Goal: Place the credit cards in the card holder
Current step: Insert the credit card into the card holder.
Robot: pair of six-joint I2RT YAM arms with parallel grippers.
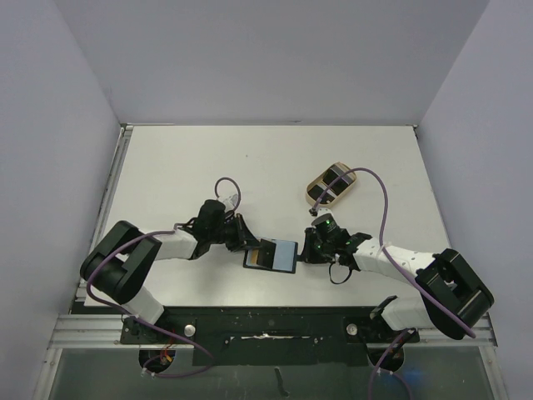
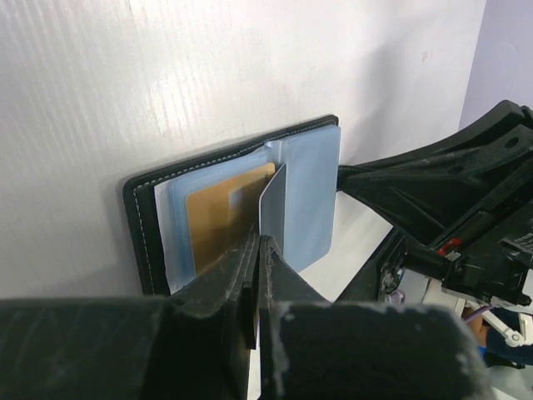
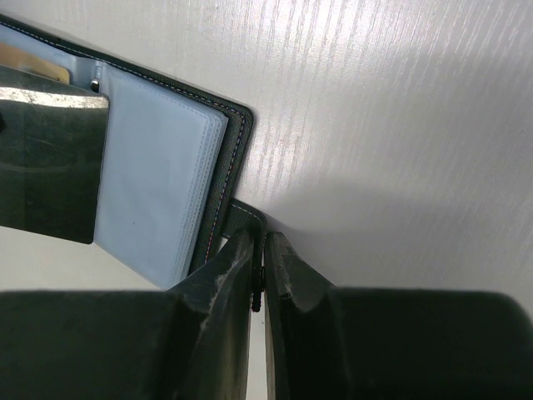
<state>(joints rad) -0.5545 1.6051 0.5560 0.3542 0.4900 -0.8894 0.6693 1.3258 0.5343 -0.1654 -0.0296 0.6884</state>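
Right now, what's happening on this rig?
The card holder lies open between the arms. The right fingers are shut on its strap tab, holding it. The left fingers pinch what looks like a grey card on edge over the sleeves, beside a tan-gold card sitting in one. Dark cards lie in the beige tray beyond.

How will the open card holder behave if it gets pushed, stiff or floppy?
Probably floppy: the card holder is a soft bifold whose plastic sleeves fan loosely, so they may flap. It looks thin and light on the smooth table, so a push would likely slide it; the right gripper pinching its strap should steady it.
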